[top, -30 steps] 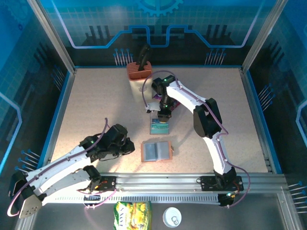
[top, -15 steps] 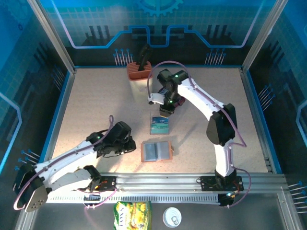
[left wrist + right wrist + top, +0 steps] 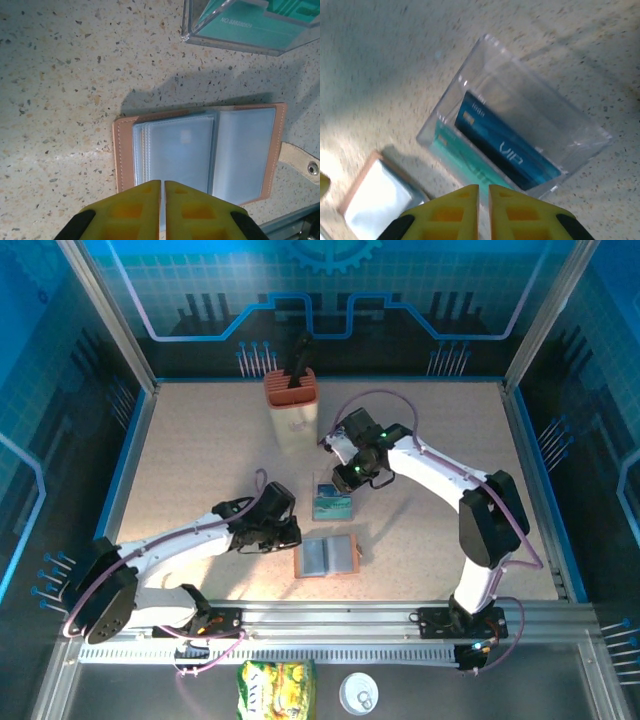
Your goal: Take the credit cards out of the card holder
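Jaws both pressed together, empty; L arm [image 3: 190,540] low by card holder [image 3: 327,555], R arm [image 3: 440,475] arched near credit cards [image 3: 505,150].

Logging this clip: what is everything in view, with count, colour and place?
card holder: one, salmon-brown, lying open near the front edge.
credit cards: two seen, blue and teal, inside the clear box.
clear box: one, transparent, just behind the card holder.
orange-red stand: one, dark thing in it, at the back edge.
snack packet: one, yellow-green, before the front rail.
white round thing: one, beside the packet.
table: one, speckled beige.
left gripper: one, yellow, shut, over the card holder.
right gripper: one, yellow, shut, over the clear box.
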`<state>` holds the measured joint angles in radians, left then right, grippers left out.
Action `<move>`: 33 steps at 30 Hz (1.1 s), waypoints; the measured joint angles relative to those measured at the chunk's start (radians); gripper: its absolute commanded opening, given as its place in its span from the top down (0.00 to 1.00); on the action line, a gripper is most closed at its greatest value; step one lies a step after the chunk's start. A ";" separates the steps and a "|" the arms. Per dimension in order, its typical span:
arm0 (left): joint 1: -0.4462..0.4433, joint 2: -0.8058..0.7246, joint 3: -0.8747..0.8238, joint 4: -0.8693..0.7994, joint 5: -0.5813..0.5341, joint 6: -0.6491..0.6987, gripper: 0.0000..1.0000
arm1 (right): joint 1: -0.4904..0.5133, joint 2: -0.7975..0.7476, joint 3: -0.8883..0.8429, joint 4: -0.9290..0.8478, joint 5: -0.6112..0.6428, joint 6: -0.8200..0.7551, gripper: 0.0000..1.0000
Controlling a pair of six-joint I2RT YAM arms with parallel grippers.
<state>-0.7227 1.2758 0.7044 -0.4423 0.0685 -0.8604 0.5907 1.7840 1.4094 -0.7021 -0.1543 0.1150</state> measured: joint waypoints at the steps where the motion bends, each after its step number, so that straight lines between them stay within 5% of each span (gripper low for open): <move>1: 0.000 0.005 0.000 0.004 0.000 0.000 0.90 | 0.000 -0.002 -0.011 0.027 0.003 0.033 0.87; 12: 0.000 0.024 0.000 0.024 0.000 0.003 0.91 | 0.005 0.051 -0.015 0.159 0.034 0.208 0.89; 33: 0.000 0.024 -0.007 0.033 0.007 0.003 0.92 | 0.011 0.126 0.027 0.164 0.050 0.244 0.84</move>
<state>-0.7223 1.2999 0.6971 -0.4091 0.0757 -0.8574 0.6022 1.9099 1.4364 -0.5385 -0.1043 0.3588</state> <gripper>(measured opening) 0.082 0.148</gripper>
